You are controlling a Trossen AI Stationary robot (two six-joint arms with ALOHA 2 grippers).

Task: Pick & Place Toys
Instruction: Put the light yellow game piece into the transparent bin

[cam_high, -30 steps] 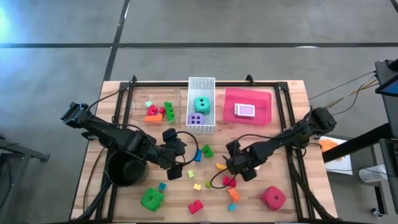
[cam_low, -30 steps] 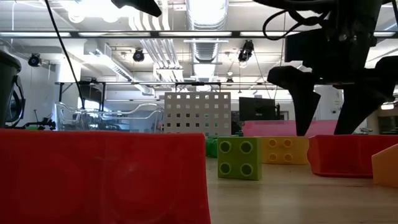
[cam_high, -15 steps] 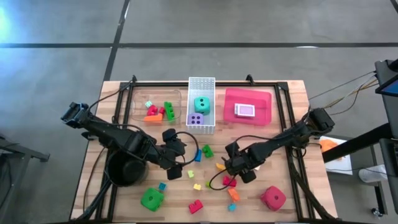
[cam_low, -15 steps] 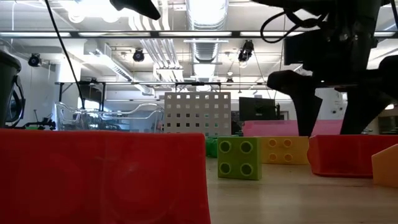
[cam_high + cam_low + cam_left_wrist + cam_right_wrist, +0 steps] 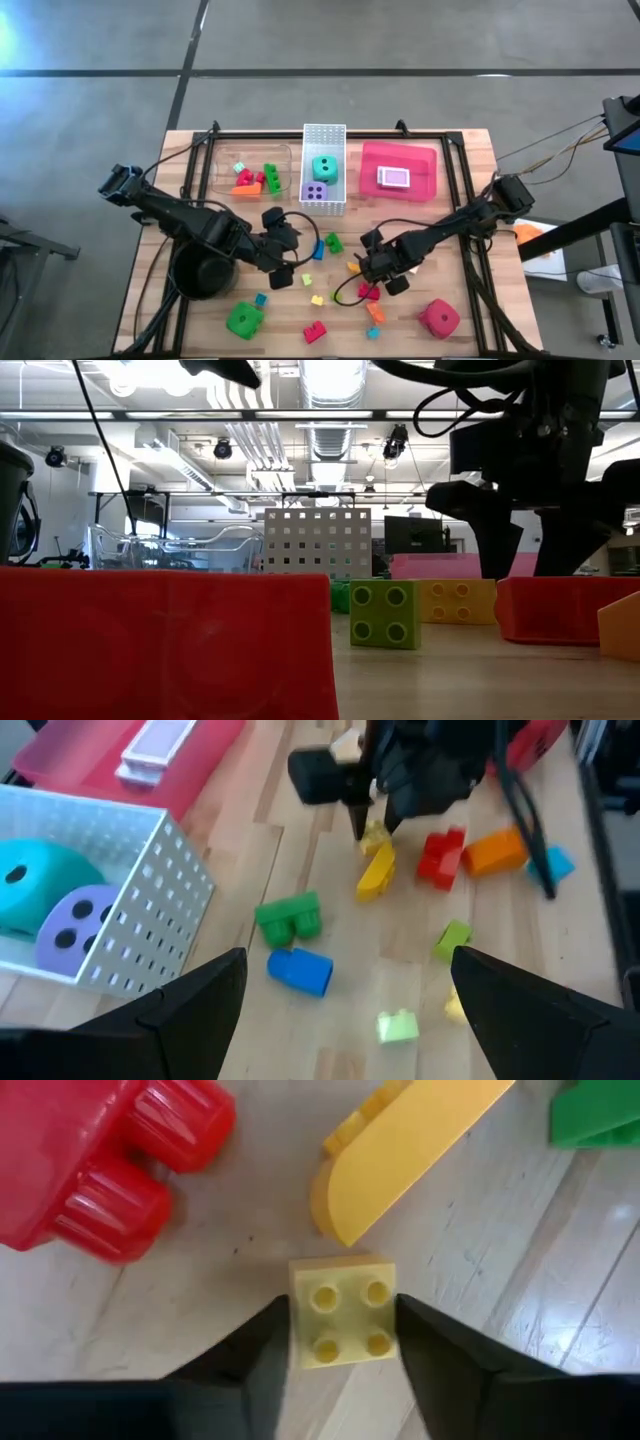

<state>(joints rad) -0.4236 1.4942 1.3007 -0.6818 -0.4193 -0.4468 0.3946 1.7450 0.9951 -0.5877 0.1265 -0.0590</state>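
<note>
A small yellow four-stud brick (image 5: 340,1320) lies on the wooden table, with my right gripper (image 5: 342,1330) closing on it. Beside it lie a curved yellow brick (image 5: 400,1150) and a red brick (image 5: 100,1170). In the high view my right gripper (image 5: 372,268) points down at mid-table among loose bricks. My left gripper (image 5: 283,252) hangs open above the table left of centre, with nothing between its fingers (image 5: 180,1010). A green die (image 5: 244,319) and a red die (image 5: 439,318) sit near the front edge. My right gripper has the small yellow brick's two opposite side faces (image 5: 296,1325) between its two fingers, coming from above and pointing steeply down. The brick stands stud side up, flat on the table.
At the back stand a clear box of bricks (image 5: 250,175), a white perforated basket (image 5: 324,133) with a teal and a purple die, and a pink tray (image 5: 425,165) with a card pack. A round black pot (image 5: 200,275) sits at the left. Loose bricks lie around both grippers.
My right gripper's fingers have drawn closer together, closing in on the small yellow brick. The brick has stayed on the table.
</note>
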